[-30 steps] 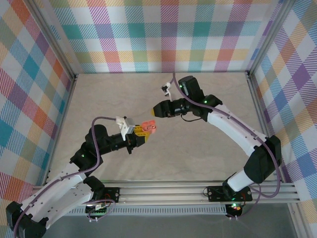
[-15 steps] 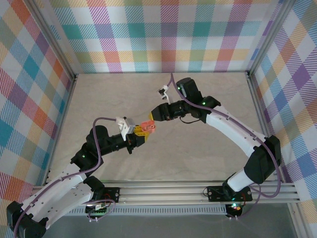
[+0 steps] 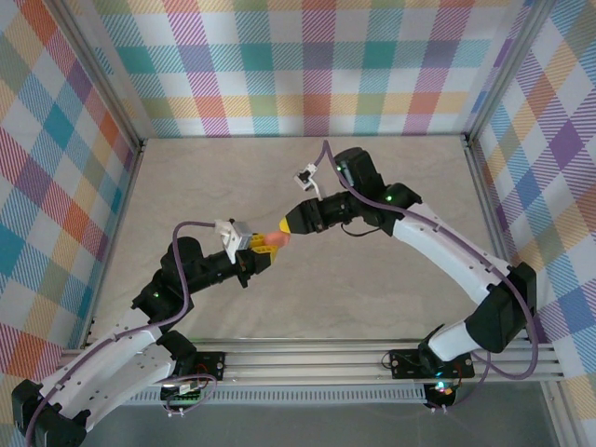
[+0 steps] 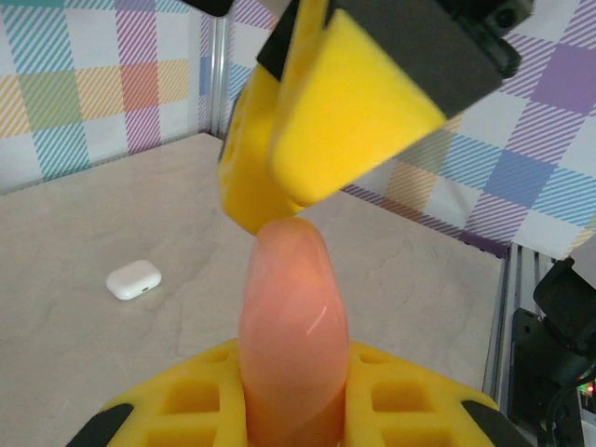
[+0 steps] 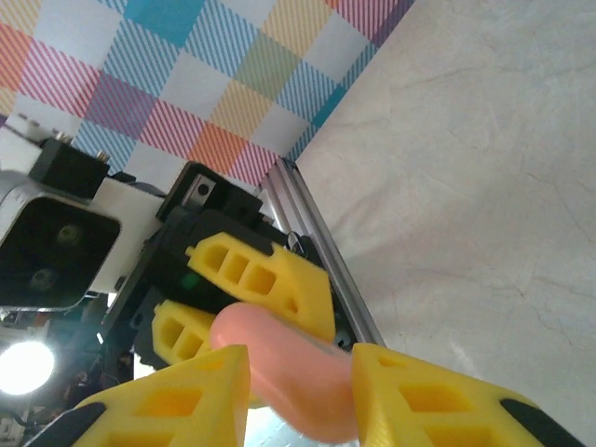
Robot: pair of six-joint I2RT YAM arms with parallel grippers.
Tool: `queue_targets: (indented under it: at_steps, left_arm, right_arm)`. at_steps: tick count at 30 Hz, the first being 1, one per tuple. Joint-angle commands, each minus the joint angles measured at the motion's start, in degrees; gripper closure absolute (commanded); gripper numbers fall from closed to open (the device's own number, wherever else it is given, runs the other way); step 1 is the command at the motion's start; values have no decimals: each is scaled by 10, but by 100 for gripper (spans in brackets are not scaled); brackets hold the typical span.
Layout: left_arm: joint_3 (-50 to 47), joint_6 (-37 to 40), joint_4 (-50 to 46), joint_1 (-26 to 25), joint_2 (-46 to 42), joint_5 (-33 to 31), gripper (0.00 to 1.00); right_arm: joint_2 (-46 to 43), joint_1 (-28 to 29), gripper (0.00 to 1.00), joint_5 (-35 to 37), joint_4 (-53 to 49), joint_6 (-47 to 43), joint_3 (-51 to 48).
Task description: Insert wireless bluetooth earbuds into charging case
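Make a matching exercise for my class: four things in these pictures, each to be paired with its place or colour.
Things:
1 pink case
2 white case
3 fingers
4 wall

Place or colour:
a plaid
b lying on the table
c yellow
d held aloft between fingers

Pairs: 1-d, 2-b, 3-c, 4-a

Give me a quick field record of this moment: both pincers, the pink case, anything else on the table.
left pincer: shut on one end of the pink case, holding it off the table
right pincer: part-open fingertips at the case's other end, touching it
pink case: looks closed; bridged between the two pincers in mid-air
white case: lying closed on the table, apart from both arms
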Motion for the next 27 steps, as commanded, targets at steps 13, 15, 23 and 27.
queue_targets:
  at_steps: [13,15,23,27]
  left_arm:
    - [30,-99,34,-5,-4,26,88]
    - [44,-121,36,-5,3,47,87]
    - [84,-222,108,-4,54,143,87]
    - [96,-237,121,-4,73,166,87]
  right_arm:
    - [-140,-3,48,36,184,-35,-162]
    - [-158,-5,46,36,225,-37,-194]
    - [-180,-7,43,-16,310,-28,-238]
    - [-183,-6,44,-43,340,-12,-240]
